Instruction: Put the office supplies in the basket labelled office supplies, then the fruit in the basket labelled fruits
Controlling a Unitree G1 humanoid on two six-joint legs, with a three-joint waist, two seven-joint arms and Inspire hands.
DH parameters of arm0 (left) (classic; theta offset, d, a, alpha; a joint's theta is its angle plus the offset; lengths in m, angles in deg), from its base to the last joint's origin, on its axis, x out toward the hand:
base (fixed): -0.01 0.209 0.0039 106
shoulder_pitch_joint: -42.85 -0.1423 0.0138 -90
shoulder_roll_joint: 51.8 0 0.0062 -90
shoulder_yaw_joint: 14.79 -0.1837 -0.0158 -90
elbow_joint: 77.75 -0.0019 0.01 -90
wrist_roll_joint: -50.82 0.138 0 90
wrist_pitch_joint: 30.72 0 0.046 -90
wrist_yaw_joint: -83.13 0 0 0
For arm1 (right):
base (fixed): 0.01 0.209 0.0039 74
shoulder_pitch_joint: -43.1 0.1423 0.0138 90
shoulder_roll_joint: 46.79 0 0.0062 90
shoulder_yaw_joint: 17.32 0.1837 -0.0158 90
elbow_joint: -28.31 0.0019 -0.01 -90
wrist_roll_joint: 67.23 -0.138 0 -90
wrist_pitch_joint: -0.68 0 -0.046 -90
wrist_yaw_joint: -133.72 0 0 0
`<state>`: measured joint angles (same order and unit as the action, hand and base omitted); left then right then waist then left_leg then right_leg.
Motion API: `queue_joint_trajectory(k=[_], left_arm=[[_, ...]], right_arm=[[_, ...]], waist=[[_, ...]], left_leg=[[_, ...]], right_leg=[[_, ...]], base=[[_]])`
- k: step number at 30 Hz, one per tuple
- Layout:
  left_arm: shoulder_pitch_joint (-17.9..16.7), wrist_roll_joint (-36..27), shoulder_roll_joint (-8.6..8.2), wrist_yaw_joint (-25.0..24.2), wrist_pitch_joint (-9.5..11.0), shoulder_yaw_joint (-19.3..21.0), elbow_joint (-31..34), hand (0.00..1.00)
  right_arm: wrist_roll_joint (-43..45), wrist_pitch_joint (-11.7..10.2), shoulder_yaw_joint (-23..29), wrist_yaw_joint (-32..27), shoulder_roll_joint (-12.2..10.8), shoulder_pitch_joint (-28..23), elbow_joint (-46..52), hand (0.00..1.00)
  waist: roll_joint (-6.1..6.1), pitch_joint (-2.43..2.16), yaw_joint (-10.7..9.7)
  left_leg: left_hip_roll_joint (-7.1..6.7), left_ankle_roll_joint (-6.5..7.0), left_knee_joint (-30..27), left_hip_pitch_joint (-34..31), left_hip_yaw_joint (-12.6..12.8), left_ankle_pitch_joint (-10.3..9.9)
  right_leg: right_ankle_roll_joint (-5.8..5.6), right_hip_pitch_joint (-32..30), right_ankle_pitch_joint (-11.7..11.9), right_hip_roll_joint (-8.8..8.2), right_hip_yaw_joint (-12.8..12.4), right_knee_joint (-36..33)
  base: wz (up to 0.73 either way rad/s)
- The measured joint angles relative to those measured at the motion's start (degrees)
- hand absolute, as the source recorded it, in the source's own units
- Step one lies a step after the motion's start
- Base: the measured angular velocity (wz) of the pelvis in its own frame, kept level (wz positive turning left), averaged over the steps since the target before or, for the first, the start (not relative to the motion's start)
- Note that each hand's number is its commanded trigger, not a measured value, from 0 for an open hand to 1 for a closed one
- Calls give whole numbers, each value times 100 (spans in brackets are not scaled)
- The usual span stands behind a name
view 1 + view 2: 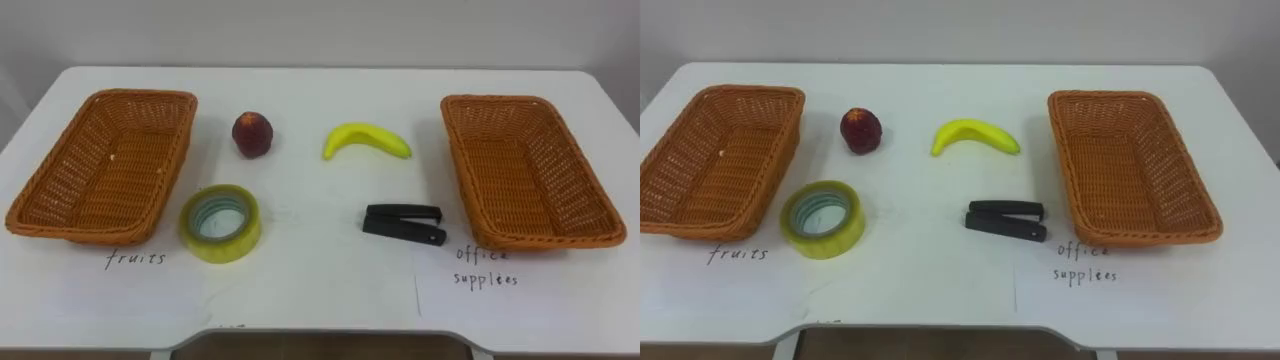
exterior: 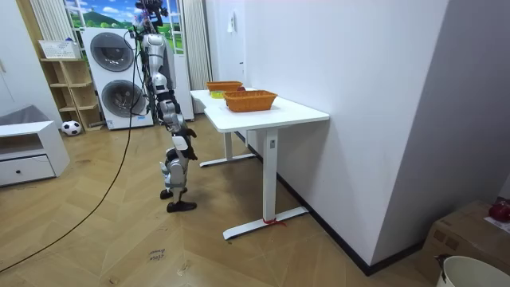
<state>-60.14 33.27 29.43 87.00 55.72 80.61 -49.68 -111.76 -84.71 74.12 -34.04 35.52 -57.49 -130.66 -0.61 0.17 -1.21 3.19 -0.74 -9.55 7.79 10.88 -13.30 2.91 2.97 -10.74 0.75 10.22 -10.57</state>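
The robot stood at the long side of the white table (image 1: 320, 300), facing it, its right hand (image 2: 180, 134) hanging low beside its body; from where I stood that hand was too small to make out, so I could not tell whether it was open or closed.

On the table in front of it, nothing was sorted yet; a roll of tape (image 1: 222, 246), yellowish and lying flat, sat nearest the front edge on the robot's left, just beside the left basket (image 1: 145, 95); a black stapler (image 1: 403, 223) lay on its side to the right of the tape, near the right basket (image 1: 495, 98) but apart from it. Further back lay a red fruit (image 1: 253, 134) close to the left basket and a banana (image 1: 366, 140) between that fruit and the right basket, its curve arching away from the robot. Both wicker baskets held nothing; a handwritten label (image 1: 135, 259) was on the tabletop in front of each.

Behind the robot two washing machines (image 2: 119, 80) stood stacked against the far wall.
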Motion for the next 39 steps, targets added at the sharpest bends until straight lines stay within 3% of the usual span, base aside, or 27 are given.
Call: queue_joint_trajectory(k=[8,13,19,24,26,30,33,36,39], left_arm=[[24,359,-4,295,156,-8,11,0],[10,353,-5,370,159,-5,10,0],[-22,352,22,477,234,-2,9,0],[-50,349,37,473,374,10,9,0],[-62,355,58,474,404,28,28,0],[-245,478,70,476,466,144,304,0],[-495,471,74,535,537,234,696,0],[-662,467,82,636,563,402,680,0],[-653,475,65,673,561,520,668,0]], right_arm=[[-27,-153,-15,27,-4,-6,-27,0],[-68,-147,-8,4,-38,-10,-115,0],[-346,-151,22,-178,-50,-8,-147,0],[-514,-181,643,-585,-45,-13,203,0],[-521,-230,958,-860,-9,-4,636,0],[-592,-426,1389,-1336,8,-204,1680,0],[-819,-509,1672,-1834,21,-511,2984,0],[-935,-681,2126,-2618,23,-514,3758,0],[-595,-704,2191,-3224,28,-555,4183,0]], waist=[[-30,6,-29],[8,25,-44],[120,0,-44],[148,13,-103],[170,-2,-182],[192,13,-247],[213,-4,-325],[236,-11,-353],[260,-7,-357]], left_leg=[[5,0,13,36,134,0],[5,0,18,41,147,0],[3,0,19,81,135,0],[1,0,20,85,135,0],[0,0,20,98,137,0],[-1,0,20,105,144,0],[-4,0,27,104,146,0],[-9,0,28,146,148,0],[-12,0,33,148,153,0]], right_leg=[[-2,2,2,8,-71,-5],[-3,1,0,11,-84,-2],[-6,7,-3,22,-177,-9],[-10,-2,-1,32,-226,-11],[-12,6,1,34,-243,-12],[-13,-1,3,37,-261,-16],[-15,-11,0,41,-298,-1],[-15,-5,0,44,-369,-10],[-16,-11,-1,45,-381,-5]], base=[[-4],[0],[-6],[-3],[0],[-3],[-6],[-15],[-3]])
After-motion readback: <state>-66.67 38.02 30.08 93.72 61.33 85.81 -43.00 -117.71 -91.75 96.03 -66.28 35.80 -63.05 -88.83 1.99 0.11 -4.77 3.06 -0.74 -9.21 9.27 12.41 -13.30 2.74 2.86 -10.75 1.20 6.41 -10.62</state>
